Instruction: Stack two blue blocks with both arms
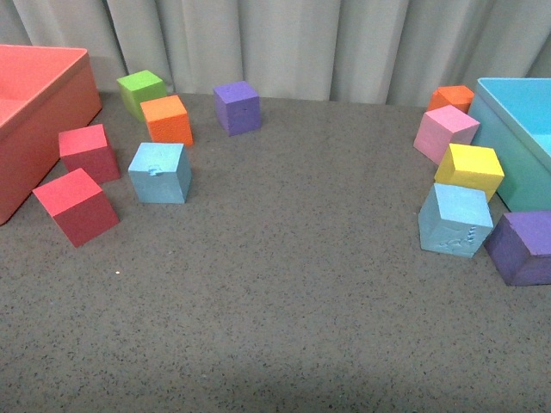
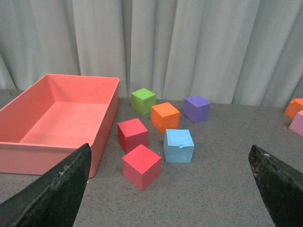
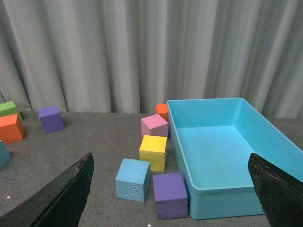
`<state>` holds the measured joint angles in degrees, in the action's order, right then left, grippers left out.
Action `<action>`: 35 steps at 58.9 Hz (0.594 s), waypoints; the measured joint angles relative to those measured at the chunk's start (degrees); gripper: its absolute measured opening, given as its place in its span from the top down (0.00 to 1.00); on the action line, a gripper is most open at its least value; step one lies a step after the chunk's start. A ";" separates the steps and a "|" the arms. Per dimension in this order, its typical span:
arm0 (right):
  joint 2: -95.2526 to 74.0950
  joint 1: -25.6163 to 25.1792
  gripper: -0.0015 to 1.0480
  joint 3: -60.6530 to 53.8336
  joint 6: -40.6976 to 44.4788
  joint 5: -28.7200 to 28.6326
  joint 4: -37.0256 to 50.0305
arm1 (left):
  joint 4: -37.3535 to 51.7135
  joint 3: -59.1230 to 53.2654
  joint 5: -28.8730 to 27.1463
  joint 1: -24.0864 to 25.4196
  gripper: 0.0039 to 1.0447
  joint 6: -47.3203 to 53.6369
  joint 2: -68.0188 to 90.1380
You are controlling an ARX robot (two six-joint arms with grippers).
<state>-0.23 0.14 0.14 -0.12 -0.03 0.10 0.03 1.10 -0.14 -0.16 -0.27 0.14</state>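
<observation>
One light blue block with a small notch [image 1: 160, 172] sits left of centre on the grey table; it also shows in the left wrist view [image 2: 178, 145]. The other light blue block, with embossed marks [image 1: 454, 220], sits at the right beside a purple cube; it also shows in the right wrist view [image 3: 132, 179]. My left gripper [image 2: 173, 189] is open and empty, well short of the notched block. My right gripper [image 3: 173, 189] is open and empty, short of the embossed block. Neither arm shows in the front view.
A red bin [image 1: 34, 112] stands at the far left and a turquoise bin [image 1: 516, 129] at the far right. Red, orange, green and purple cubes [image 1: 237, 107] surround the left block. Yellow [image 1: 470, 169], pink, orange and purple [image 1: 522, 248] cubes crowd the right block.
</observation>
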 joint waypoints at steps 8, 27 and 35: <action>0.02 0.00 0.09 0.00 0.00 -0.02 0.00 | 0.00 0.00 0.00 0.02 0.06 0.00 0.00; 0.02 0.00 0.09 0.00 0.00 0.00 0.00 | 0.00 0.00 0.00 0.00 0.06 0.00 0.00; 0.02 0.00 0.09 0.00 0.00 0.00 0.00 | 0.00 0.00 0.00 0.00 0.06 0.00 0.00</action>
<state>-0.21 0.14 0.14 -0.12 -0.03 0.10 0.03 1.10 -0.14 -0.16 -0.27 0.14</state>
